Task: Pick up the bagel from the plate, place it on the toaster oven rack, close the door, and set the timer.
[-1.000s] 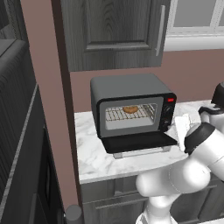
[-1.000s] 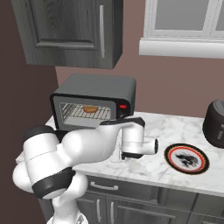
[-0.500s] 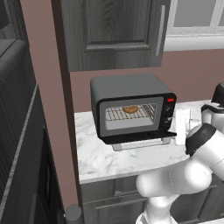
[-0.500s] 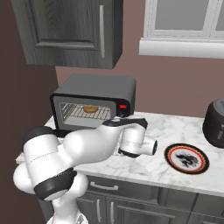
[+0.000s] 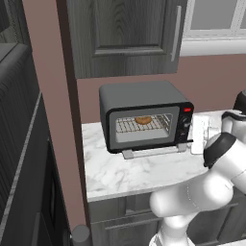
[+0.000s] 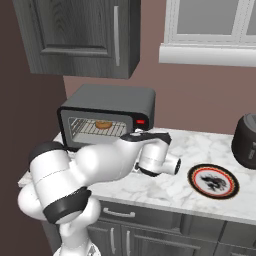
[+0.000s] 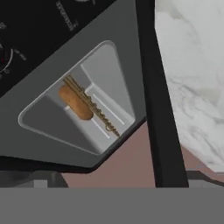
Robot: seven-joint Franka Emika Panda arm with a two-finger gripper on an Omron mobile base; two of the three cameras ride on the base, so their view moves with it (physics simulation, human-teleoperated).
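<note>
The white arm (image 6: 95,165) rises from the base, bends at a dark elbow joint and reaches forward over the table, its forearm lying nearly level. The wrist turns the hand sideways toward the left of the scene. The claw (image 5: 198,135) is at the arm's far end, its jaws spread wide, gripping nothing.

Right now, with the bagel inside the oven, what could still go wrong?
The hand hangs wide open beside the small control knobs, so it may slip on the timer or turn the wrong one. The arm also sits close to the empty plate and could knock it when swinging.
</note>
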